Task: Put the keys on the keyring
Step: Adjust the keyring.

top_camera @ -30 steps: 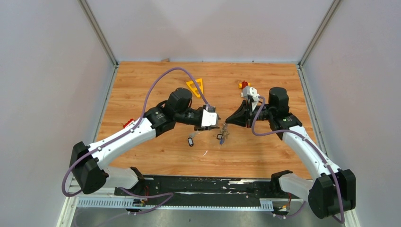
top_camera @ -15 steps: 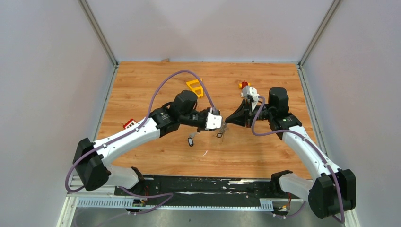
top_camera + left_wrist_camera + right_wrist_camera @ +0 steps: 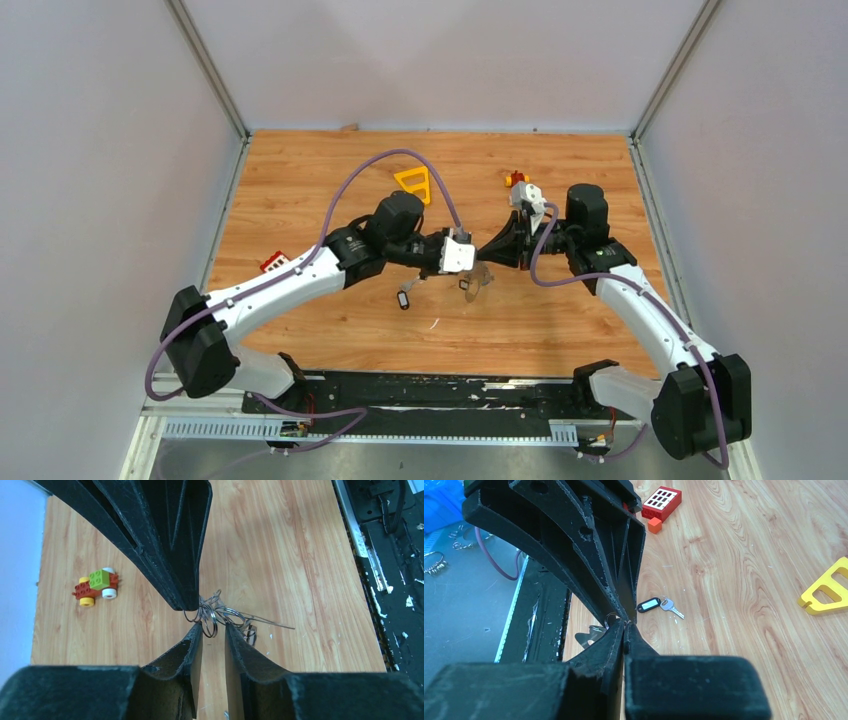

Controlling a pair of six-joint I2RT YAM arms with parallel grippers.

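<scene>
- One black-tagged key [image 3: 658, 604] is seen lying loose on the wood, apart from both sets of fingers, not yet threaded.
- The left gripper [image 3: 213, 630] is held slightly spread, fingers astride the keyring [image 3: 215, 614] loops.
- The right gripper [image 3: 625, 626] is pressed together, with the keyring pinched at its fingertips; the task is judged partway.

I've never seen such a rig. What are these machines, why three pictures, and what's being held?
Two robot arms are bolted to a table, each ending in a two-finger gripper. One picture looks down from above; the other two come from cameras on the wrists, so the black wedges are the grippers' own fingers. The right gripper is shut on the keyring, thin wire loops. The left gripper has its fingers apart, either side of it. On the table lie a black-tagged key, a yellow triangle frame, a red block and a toy block figure.
</scene>
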